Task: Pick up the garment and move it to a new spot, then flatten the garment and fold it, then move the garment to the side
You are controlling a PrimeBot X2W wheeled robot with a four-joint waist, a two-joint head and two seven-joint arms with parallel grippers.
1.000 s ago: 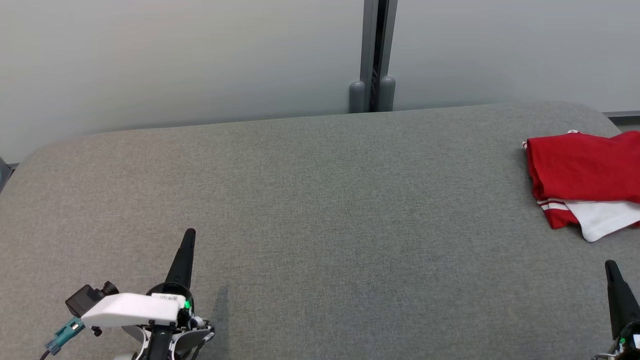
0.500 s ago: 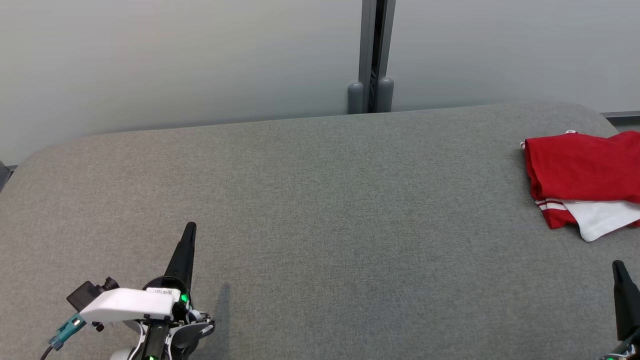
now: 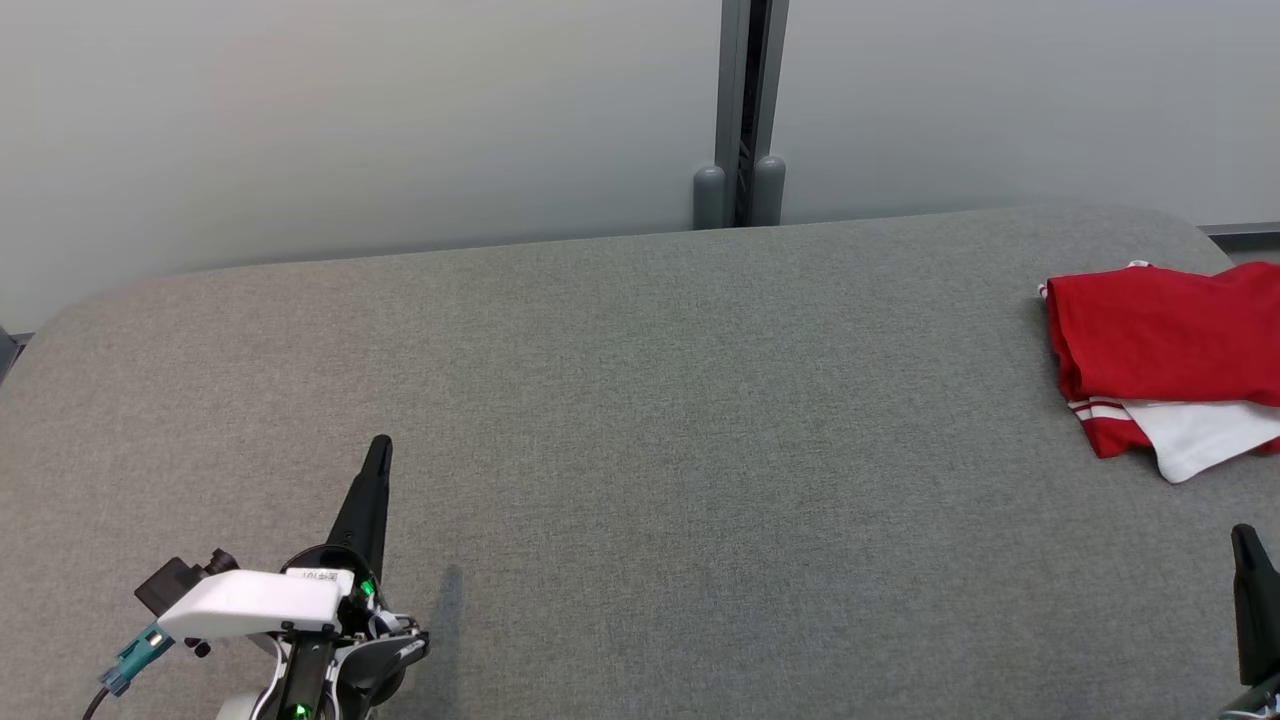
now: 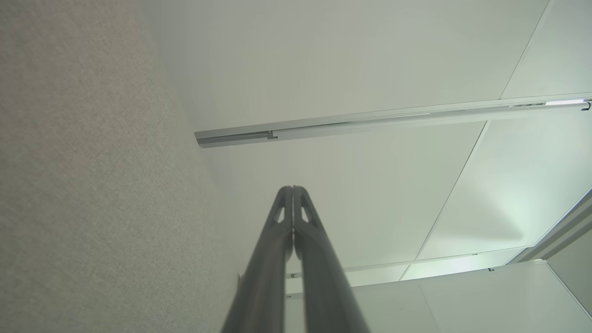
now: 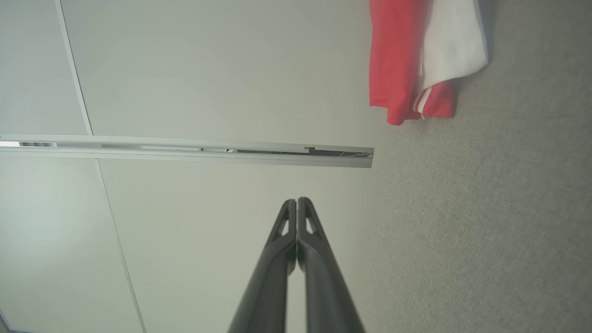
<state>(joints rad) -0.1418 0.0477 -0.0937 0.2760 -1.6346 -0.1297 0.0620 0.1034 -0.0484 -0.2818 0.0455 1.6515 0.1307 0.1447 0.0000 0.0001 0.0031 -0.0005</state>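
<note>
The garment (image 3: 1165, 350) is red with white parts and striped trim, folded into a pile at the far right of the grey table (image 3: 640, 420). It also appears at the top of the right wrist view as the garment (image 5: 416, 60). My left gripper (image 3: 379, 448) stands at the lower left, shut and empty, fingers pressed together (image 4: 293, 203). At the lower right edge my right gripper (image 3: 1243, 538) is shut with nothing in it, below the garment and apart from it; its tips meet (image 5: 297, 203).
A pale wall with a dark vertical post (image 3: 742, 110) stands behind the table's far edge. The table's rounded corners show at far left and far right.
The left gripper tip has crept up the head view. The right gripper has edged slightly toward the right edge. The garment lies still.
</note>
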